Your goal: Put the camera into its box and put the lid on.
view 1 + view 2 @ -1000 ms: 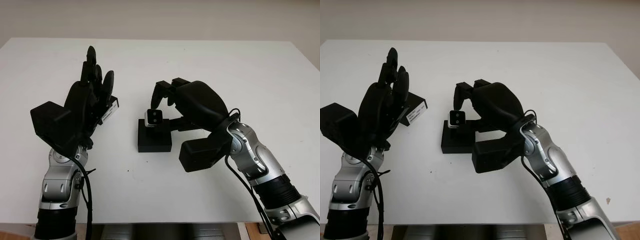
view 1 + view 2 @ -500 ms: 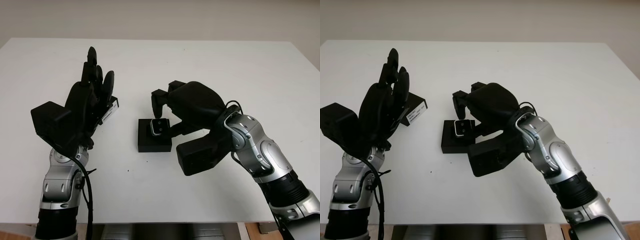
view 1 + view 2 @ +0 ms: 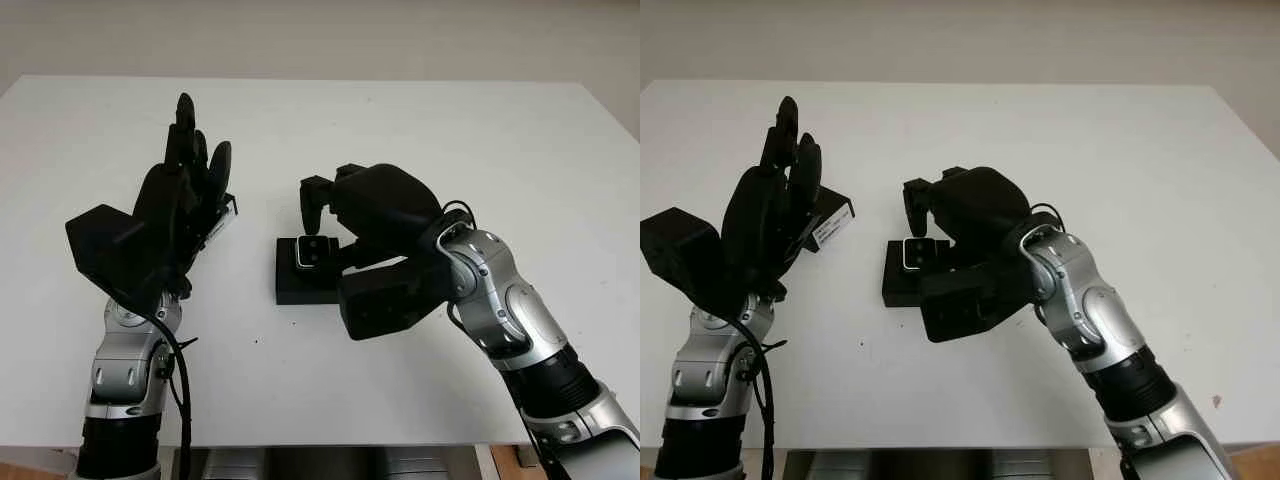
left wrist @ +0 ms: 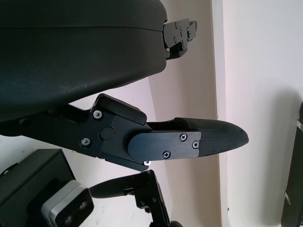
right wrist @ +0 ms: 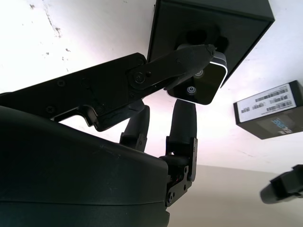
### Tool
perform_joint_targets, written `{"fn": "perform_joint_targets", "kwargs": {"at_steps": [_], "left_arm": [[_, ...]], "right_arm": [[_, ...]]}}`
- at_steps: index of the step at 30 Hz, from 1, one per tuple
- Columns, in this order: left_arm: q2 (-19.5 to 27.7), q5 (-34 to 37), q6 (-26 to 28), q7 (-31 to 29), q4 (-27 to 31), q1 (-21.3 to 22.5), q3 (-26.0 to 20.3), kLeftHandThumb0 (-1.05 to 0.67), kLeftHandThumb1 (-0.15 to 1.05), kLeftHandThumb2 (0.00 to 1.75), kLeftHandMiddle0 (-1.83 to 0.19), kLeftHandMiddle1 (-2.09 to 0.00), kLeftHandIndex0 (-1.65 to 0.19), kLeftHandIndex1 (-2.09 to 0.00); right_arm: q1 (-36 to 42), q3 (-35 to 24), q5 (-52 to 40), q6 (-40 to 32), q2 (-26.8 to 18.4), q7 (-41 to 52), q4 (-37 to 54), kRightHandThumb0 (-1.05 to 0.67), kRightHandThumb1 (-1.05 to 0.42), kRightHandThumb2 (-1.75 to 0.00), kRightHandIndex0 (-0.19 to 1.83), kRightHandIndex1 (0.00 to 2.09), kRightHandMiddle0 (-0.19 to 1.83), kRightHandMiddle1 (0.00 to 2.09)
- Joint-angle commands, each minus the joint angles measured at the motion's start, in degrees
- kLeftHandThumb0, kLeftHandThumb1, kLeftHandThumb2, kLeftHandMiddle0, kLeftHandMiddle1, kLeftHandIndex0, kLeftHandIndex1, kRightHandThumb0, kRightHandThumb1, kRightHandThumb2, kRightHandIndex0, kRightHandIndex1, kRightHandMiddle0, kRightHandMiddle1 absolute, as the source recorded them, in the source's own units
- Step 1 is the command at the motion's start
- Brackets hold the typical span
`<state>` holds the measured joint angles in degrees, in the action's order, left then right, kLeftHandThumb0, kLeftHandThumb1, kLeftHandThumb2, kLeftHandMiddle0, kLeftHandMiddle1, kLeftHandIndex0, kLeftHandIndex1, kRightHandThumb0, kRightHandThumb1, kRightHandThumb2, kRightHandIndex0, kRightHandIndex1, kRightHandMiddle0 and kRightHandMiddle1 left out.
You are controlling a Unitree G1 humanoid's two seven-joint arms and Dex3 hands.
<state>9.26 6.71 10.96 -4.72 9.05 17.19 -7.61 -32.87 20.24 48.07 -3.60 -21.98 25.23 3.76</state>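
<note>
The lid [image 5: 268, 110], lying beyond the fingers of the right hand [image 5: 182, 125], carries a white sticker with rows of barcodes and small print too fine to read. Beside the sticker stands blue lettering, also illegible. No other text, number or brand can be read anywhere.

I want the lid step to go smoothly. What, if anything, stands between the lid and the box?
Nothing on the table between lid and box, but the right hand grips the camera over the box.
</note>
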Motion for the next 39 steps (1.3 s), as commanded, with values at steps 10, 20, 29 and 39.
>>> {"fn": "perform_joint_targets", "kwargs": {"at_steps": [10, 20, 29, 39], "left_arm": [[-0.2, -0.4, -0.3, 0.5, 0.2, 0.9, 0.2, -0.85, 1.05, 0.46, 0.19, 0.0, 0.19, 0.0], [-0.3, -0.3, -0.2, 0.5, 0.4, 0.8, 0.2, -0.85, 1.05, 0.47, 0.19, 0.0, 0.19, 0.0], [-0.2, -0.5, 0.6, 1.0, 0.9, 0.6, 0.3, -0.86, 1.05, 0.47, 0.19, 0.0, 0.19, 0.0], [-0.3, -0.1, 0.3, 0.7, 0.7, 0.6, 0.1, -0.85, 1.05, 0.46, 0.19, 0.0, 0.19, 0.0]], "right_arm": [[-2.3, 1.1, -0.2, -3.0, 1.3, -0.1, -2.8, -0.41, -1.05, -0.22, 0.14, 1.6, 0.29, 2.08], [-2.0, 1.6, -0.6, -3.1, 0.6, 0.7, -2.6, -0.39, -1.05, -0.16, 0.21, 1.43, 0.33, 1.99], [-1.9, 2.7, -0.2, -2.7, 0.0, 2.7, -2.0, -0.42, -1.05, -0.19, 0.15, 1.35, 0.31, 1.86], [-1.5, 2.9, -1.1, -1.5, -1.0, 5.4, -0.9, -0.41, -1.05, -0.22, 0.23, 1.09, 0.35, 1.92]]}}
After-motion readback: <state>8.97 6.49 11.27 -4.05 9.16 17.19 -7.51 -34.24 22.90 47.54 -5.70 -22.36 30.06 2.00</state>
